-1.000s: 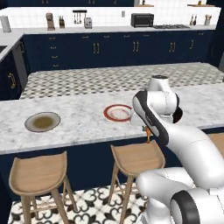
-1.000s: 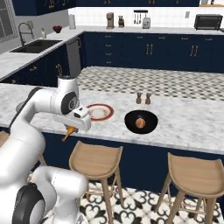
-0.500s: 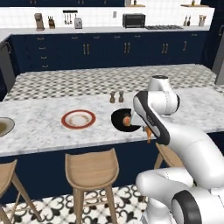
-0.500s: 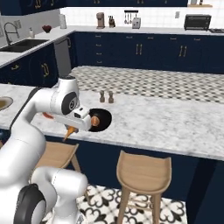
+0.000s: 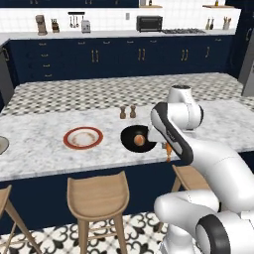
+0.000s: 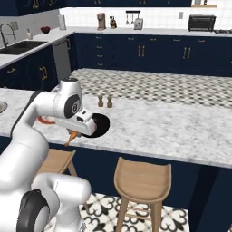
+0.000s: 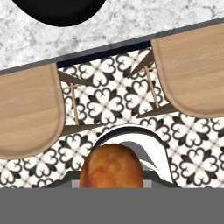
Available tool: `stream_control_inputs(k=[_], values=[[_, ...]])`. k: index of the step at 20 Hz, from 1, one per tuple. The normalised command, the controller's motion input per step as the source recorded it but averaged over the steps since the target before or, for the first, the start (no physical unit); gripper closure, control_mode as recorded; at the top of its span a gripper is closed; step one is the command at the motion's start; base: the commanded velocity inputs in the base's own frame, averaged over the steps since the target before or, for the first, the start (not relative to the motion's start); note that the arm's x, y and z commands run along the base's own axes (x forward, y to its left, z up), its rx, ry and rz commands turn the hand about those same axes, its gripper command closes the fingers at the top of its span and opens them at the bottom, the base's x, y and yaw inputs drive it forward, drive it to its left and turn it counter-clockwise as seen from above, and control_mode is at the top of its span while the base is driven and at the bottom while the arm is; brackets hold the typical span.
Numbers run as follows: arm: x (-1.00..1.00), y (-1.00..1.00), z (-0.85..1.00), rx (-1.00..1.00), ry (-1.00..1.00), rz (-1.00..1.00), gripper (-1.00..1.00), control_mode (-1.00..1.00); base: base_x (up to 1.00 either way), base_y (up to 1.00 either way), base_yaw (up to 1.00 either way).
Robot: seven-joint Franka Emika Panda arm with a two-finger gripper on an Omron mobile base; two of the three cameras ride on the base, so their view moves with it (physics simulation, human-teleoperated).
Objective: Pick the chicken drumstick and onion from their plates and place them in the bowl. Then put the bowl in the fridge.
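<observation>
My gripper [image 5: 167, 147] is shut on the chicken drumstick [image 5: 168, 152], which hangs bone end down just past the counter's front edge, to the right of the bowl [image 5: 130, 134]. The onion [image 5: 139, 140] lies inside that black bowl. In the right base view the drumstick [image 6: 70, 136] hangs below the hand, with the bowl [image 6: 101, 126] just behind it. The hand view looks down past the drumstick's thick end [image 7: 111, 168] to the floor, with the bowl's edge [image 7: 61, 11] at the top. The white, red-rimmed plate [image 5: 83, 138] lies bare left of the bowl. The fridge's edge shows at the far right of the left base view.
Salt and pepper shakers [image 5: 127, 112] stand behind the bowl. Wooden stools [image 5: 98, 195] line the counter's front below the hand, and two of them [image 7: 27, 109] show in the hand view. The olive plate's rim [image 5: 2, 145] peeks in at the far left.
The base has driven to the right, so the whole scene has shifted left in both base views. The drumstick stays held in the gripper, and the bowl is now beside the hand.
</observation>
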Motion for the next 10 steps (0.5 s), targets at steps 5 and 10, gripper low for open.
stream_control_inputs(k=[5, 10], values=[[0.00, 0.00, 0.00, 0.00, 0.00, 0.00, 1.00, 1.00, 0.48, 0.67, -0.02], [0.00, 0.00, 0.00, 0.00, 0.00, 0.00, 1.00, 1.00, 0.21, 0.88, -0.13]])
